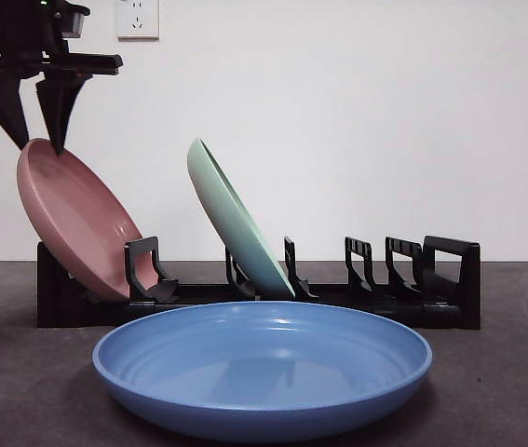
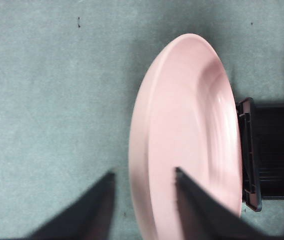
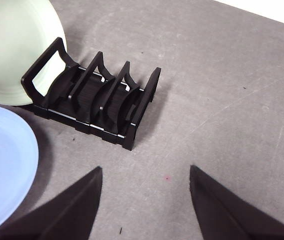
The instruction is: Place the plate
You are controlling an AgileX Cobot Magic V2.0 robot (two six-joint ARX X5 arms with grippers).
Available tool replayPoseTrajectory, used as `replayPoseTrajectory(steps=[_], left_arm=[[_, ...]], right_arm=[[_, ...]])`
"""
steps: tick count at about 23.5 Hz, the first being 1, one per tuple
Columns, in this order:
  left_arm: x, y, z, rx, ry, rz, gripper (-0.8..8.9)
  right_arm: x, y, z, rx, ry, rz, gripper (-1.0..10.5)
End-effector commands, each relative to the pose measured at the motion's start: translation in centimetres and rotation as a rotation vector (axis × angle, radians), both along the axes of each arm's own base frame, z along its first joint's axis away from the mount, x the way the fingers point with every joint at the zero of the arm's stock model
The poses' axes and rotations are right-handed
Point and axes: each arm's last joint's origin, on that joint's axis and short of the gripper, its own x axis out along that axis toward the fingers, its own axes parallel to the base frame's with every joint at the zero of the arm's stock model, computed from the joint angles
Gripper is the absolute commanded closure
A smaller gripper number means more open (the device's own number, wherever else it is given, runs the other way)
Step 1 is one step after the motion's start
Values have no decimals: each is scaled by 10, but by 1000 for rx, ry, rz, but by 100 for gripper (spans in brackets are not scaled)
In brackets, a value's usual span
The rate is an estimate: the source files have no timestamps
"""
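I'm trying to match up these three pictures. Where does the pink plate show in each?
Front view: pink plate leans in the black rack's end slot, left gripper at its rim.
Left wrist view: fills the middle.
Right wrist view: not visible.
Shared landmark: the rack.

A dark grey table [image 1: 506, 391] carries two things directly. A black dish rack [image 1: 450, 279] stands toward the back, running across the table in the front view. A blue plate [image 1: 262, 365] lies flat in front of the rack, near it, right side up, its rim clear of the rack
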Motion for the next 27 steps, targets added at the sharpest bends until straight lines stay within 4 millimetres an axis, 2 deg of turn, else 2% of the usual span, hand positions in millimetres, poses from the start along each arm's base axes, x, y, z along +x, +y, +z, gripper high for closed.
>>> replayPoseTrajectory(steps=[1,5,11,14,17,22,27], left_arm=[[5,-2,1,4,-11,-6,805],[5,-2,10,8,-33,-4,805],[-7,5,57,130,-73,28,804],[-25,11,86,127,-113,19,804],[-55,17,106,105,-147,3,804],[-87,21,111,76,-149,-8,804],[-119,23,92,9,-167,-14,804]], right_arm=[[1,1,2,4,-7,-2,670],[1,1,2,4,-7,-2,670],[1,1,2,4,-6,-2,670],[1,1,2,4,-6,-2,670],[1,1,1,4,-4,-2,670],[1,0,1,5,-3,-3,670],[1,0,1,6,-3,-3,670]])
